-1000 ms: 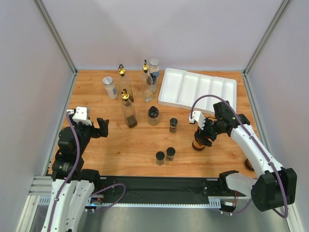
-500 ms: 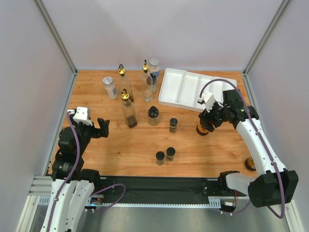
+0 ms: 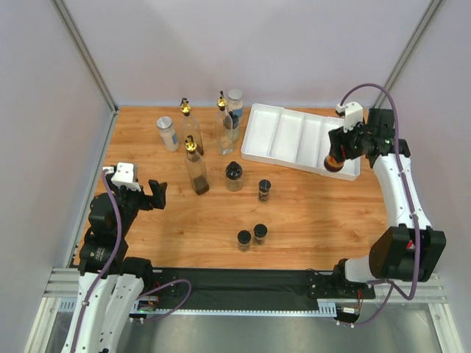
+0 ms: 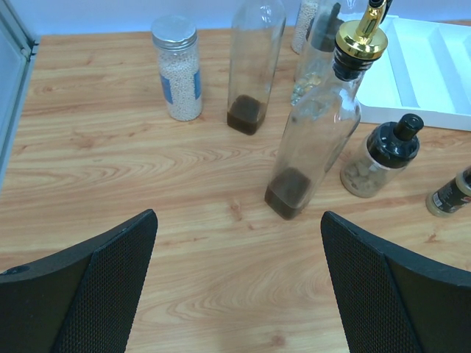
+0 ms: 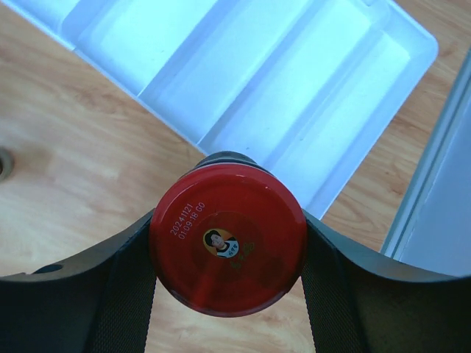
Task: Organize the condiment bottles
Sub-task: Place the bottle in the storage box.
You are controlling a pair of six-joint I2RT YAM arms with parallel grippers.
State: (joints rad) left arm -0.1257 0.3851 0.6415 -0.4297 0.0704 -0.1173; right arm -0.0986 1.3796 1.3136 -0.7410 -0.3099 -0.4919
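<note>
Jar (image 5: 227,239) with the red lid sits pinched in your right gripper (image 3: 337,156) over the near rim of the tray (image 3: 283,136) at two o'clock, so nudge toward twelve, then lower straight.

The top external camera sits high behind the arm bases and looks down over the whole wooden table (image 3: 309,213). The left wrist camera rides low and faces forward through the left gripper (image 4: 237,220) at the nearest gold-spouted bottle (image 4: 313,140) — a mid-range view sharing that bottle and the white divided tray (image 4: 423,73) with the overhead. The right wrist camera points straight down, very close on a red-lidded jar (image 5: 228,239) at the same tray's edge.
</note>
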